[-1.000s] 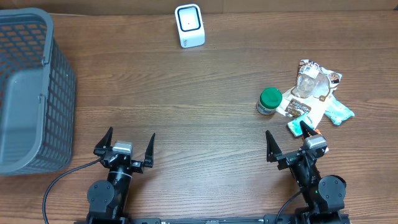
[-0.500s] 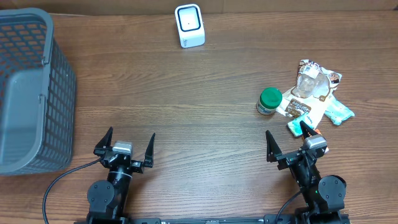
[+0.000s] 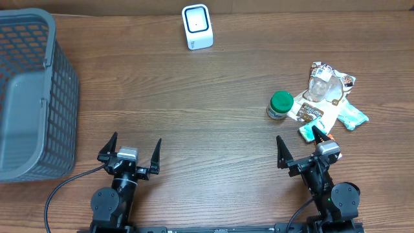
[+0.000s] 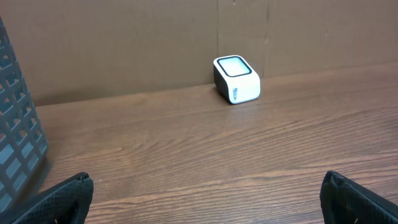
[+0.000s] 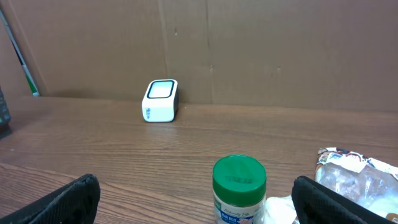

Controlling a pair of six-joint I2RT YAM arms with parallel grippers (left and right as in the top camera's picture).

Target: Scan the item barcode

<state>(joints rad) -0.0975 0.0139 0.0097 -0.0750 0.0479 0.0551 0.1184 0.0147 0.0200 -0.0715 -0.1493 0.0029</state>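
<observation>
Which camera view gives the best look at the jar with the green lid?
The right wrist view: the jar stands close, with its green lid and the top of its label visible from the side. The overhead view shows mostly the lid from above, small. The left wrist view does not show it.

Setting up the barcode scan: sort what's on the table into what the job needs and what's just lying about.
For the job:
- scanner
- jar, an item to scan
- packets, items to scan

Lying about:
- basket, probably; it has no part in the scan itself
</observation>
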